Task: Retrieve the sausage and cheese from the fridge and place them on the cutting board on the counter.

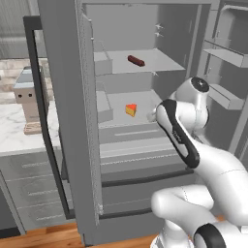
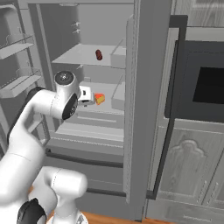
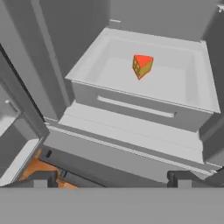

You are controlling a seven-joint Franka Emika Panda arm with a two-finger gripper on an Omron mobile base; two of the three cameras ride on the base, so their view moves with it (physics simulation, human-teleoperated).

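The fridge (image 1: 68, 97) stands with both doors open. On its upper shelf lies the dark reddish-brown sausage (image 1: 136, 60) (image 2: 99, 54). One shelf lower sits the yellow-orange cheese (image 1: 131, 110) (image 2: 99, 99) (image 3: 142, 65), a wedge with a red side. My gripper (image 2: 91, 99) (image 3: 111, 180) hovers just in front of that lower shelf, a little short of the cheese, open and holding nothing. Its two dark fingertips (image 3: 41, 179) stand wide apart. In the left base view my forearm hides most of the hand. The cutting board isn't in view on the white marble counter (image 1: 9, 133), left of the fridge.
A boxy grey-brown appliance (image 1: 26, 94) stands on the counter. The open fridge doors carry bins (image 1: 225, 97) (image 2: 17, 85). Right of the fridge are a dark built-in oven (image 2: 210, 85) and grey cabinet fronts (image 2: 188, 166).
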